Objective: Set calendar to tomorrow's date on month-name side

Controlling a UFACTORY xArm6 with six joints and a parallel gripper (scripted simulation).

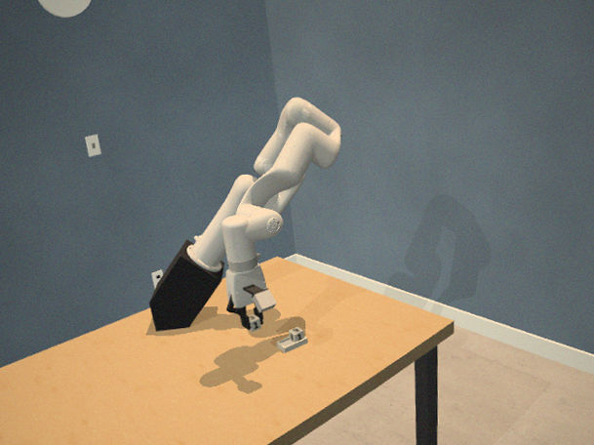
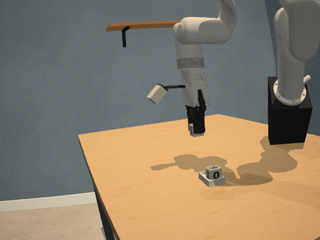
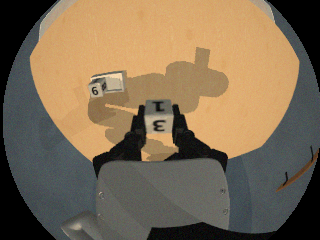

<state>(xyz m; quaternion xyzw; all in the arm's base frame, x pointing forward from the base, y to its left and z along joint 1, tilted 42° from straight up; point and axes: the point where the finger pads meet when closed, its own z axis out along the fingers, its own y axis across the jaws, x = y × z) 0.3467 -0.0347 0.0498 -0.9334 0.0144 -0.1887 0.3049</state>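
My gripper (image 1: pixel 254 323) (image 2: pixel 196 130) (image 3: pixel 158 113) is shut on a pale digit cube (image 1: pixel 254 324) (image 3: pixel 159 109) and holds it in the air above the table, behind the tray in the exterior view. In the wrist view this cube shows a 1 and a 3, both inverted in the picture. The white tray (image 1: pixel 293 346) (image 2: pixel 216 182) (image 3: pixel 124 82) lies on the table. Another cube (image 1: pixel 296 334) (image 2: pixel 214 172) (image 3: pixel 95 89) stands at one end of it, with free room beside it. The exterior view shows its 0 on a side and a curved digit on top. The month's name is not readable.
The wooden table (image 1: pixel 142 397) (image 2: pixel 160 214) (image 3: pixel 150 35) carries the arm's black base (image 1: pixel 186 292) (image 2: pixel 289 122). The wrist camera's pale housing (image 1: pixel 264 300) (image 2: pixel 157 93) juts out sideways from the gripper. A wall shelf (image 2: pixel 143 25) is far behind.
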